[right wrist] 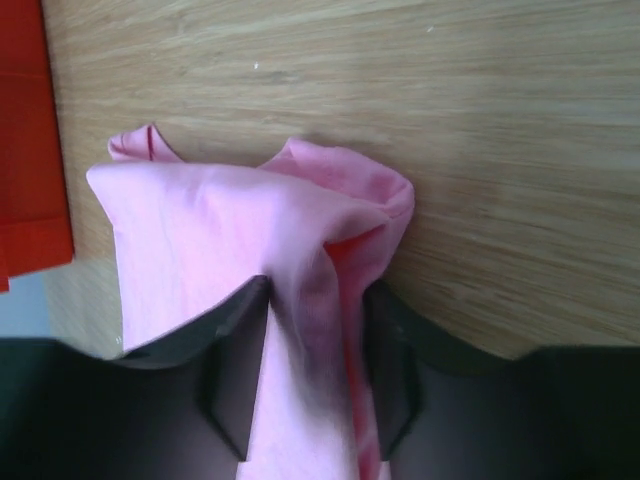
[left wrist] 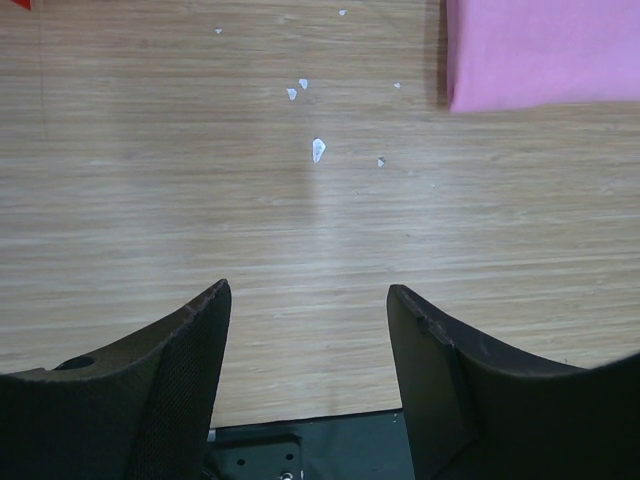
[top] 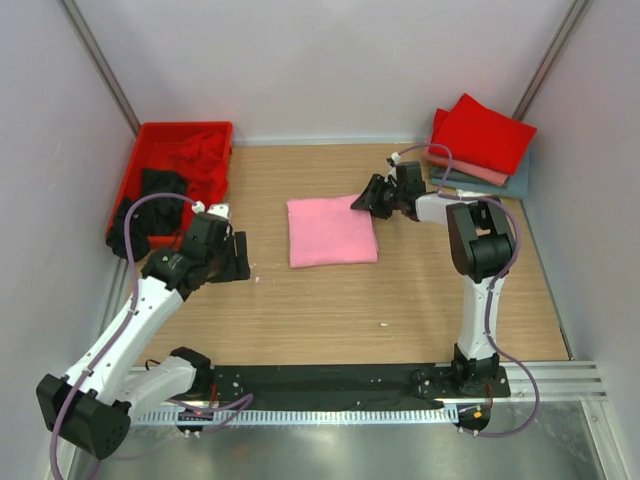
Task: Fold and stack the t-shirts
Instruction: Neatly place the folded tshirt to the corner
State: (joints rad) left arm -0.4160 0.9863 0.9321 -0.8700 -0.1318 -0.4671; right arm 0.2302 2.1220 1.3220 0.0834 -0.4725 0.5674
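Note:
A folded light pink t-shirt (top: 331, 231) lies in the middle of the table. My right gripper (top: 367, 199) is closing on its far right corner; in the right wrist view the pink cloth (right wrist: 250, 230) bunches up between the fingers. My left gripper (top: 240, 257) is open and empty, well above bare wood left of the shirt, whose edge shows in the left wrist view (left wrist: 545, 50). A stack of folded shirts sits at the far right: bright red (top: 483, 133) on top, salmon (top: 466, 168) and grey-blue (top: 500, 186) below. A red shirt (top: 200, 152) and a black shirt (top: 155, 195) lie crumpled in the tray.
A rigid red plastic tray (top: 138, 160) stands at the far left by the wall. Small white flecks (left wrist: 317, 150) lie on the wood ahead of the left gripper. White walls enclose the table on three sides.

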